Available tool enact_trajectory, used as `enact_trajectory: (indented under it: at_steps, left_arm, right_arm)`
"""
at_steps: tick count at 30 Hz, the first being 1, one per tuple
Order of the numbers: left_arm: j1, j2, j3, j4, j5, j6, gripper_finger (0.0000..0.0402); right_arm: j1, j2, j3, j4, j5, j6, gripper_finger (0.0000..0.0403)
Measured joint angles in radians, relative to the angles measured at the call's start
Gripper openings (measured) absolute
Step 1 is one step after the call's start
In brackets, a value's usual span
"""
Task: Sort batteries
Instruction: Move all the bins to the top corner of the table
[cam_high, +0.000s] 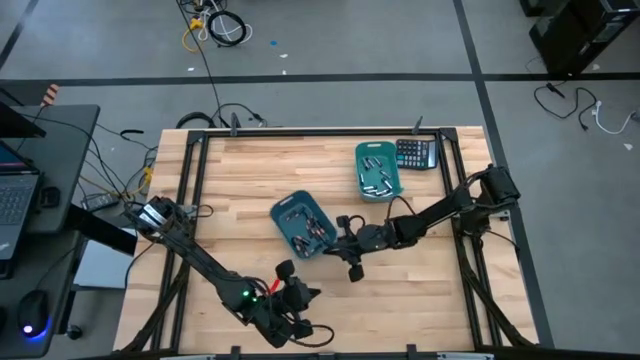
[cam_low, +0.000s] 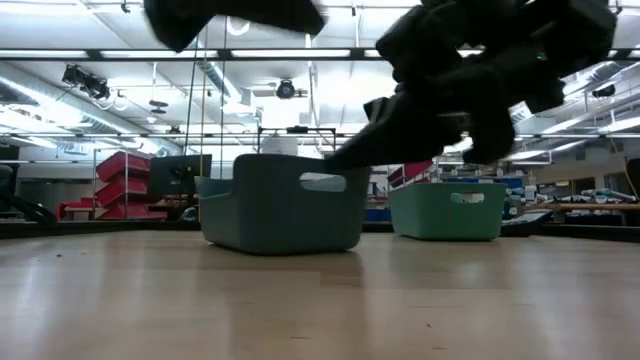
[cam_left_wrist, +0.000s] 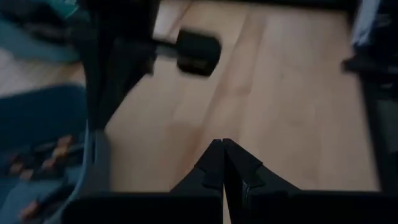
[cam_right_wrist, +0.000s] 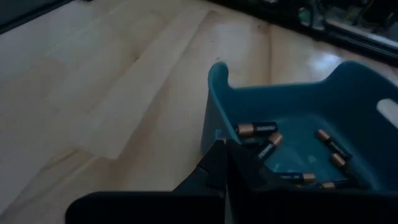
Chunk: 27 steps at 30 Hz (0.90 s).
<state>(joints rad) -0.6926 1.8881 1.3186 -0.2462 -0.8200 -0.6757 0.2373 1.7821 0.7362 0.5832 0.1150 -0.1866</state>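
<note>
Two bins stand on the wooden table. The blue-teal bin (cam_high: 303, 224) (cam_right_wrist: 292, 106) holds several dark batteries with copper ends (cam_right_wrist: 256, 129). The green-teal bin (cam_high: 377, 170) (cam_low: 447, 210) holds several paler batteries (cam_high: 378, 180). My right gripper (cam_high: 328, 239) (cam_right_wrist: 225, 152) reaches in from the table's right, shut, its tips at the blue-teal bin's right corner. My left gripper (cam_high: 308, 294) (cam_left_wrist: 222, 152) hovers near the table's front edge, shut and holding nothing, over bare wood. In the low view dark arm parts fill the top and only my right gripper's fingertips show. My right gripper's shut fingertips (cam_right_wrist: 217, 155) stand in front of the blue-teal bin's corner wall (cam_right_wrist: 214, 118), coming at it slanting down from the table's right. Whether they touch the wall I cannot tell. They hold no battery.
A black calculator (cam_high: 416, 153) lies right of the green-teal bin at the far edge. A black frame (cam_high: 200, 150) runs around the table. Bare wood (cam_high: 400, 290) lies left of the blue-teal bin and between the two grippers.
</note>
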Motion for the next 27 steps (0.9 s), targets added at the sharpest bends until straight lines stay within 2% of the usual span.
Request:
enact_trajectory:
  at_steps: [7,13,19,27]
  left_arm:
    - [0.014,0.001,0.0,-0.256,-0.051,-0.272,0.0]
    - [0.027,0.002,0.0,-0.287,-0.126,-0.271,0.0]
    - [0.057,0.002,0.0,-0.32,-0.172,-0.271,0.0]
    - [0.092,0.002,0.0,-0.274,-0.227,-0.209,0.0]
  right_arm:
    - [-0.035,0.0,0.009,-0.012,-0.008,0.0,0.0]
    - [-0.025,-0.004,0.009,-0.08,-0.008,0.015,0.0]
    - [-0.016,-0.057,0.009,-0.267,-0.001,0.071,0.0]
    - [-0.017,-0.176,0.008,-0.536,0.149,0.115,0.0]
